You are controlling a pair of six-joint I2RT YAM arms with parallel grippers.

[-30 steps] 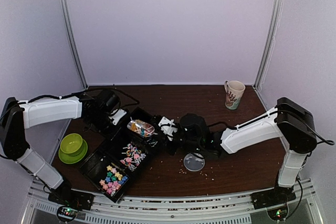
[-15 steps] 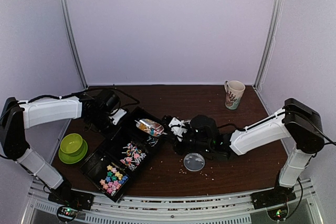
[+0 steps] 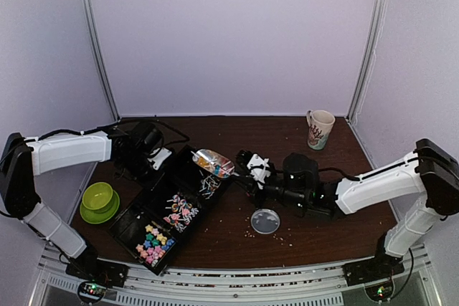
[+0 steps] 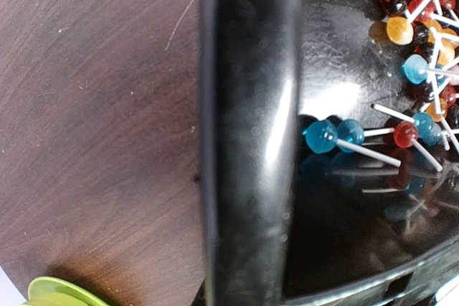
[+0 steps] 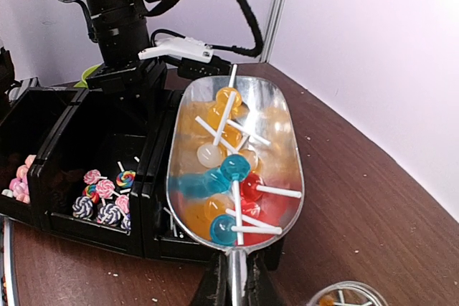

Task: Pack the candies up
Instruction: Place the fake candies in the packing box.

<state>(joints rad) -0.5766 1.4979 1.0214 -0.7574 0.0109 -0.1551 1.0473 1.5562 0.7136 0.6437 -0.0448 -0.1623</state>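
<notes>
My right gripper [image 5: 240, 270] is shut on the handle of a clear scoop [image 5: 215, 116] loaded with orange, blue and red lollipops [image 5: 234, 168]. The scoop [image 3: 213, 163] hovers over the far end of the black compartment tray [image 3: 129, 223]. In the tray, loose lollipops [image 3: 208, 185] lie in the far compartment, swirl candies [image 3: 181, 211] in the middle one and pastel star candies [image 3: 155, 243] in the near one. My left gripper [image 3: 159, 159] is shut on the tray's far-left rim [image 4: 247, 141], which fills the left wrist view beside blue and red lollipops [image 4: 337, 134].
A small clear dish [image 3: 265, 221] sits right of the tray, with pale crumbs around it. Stacked green bowls [image 3: 99, 201] stand left of the tray. A patterned mug [image 3: 319, 129] is at the back right.
The right arm has drawn back to the right, carrying the loaded scoop a little higher over the tray's far end. The left arm has not moved.
</notes>
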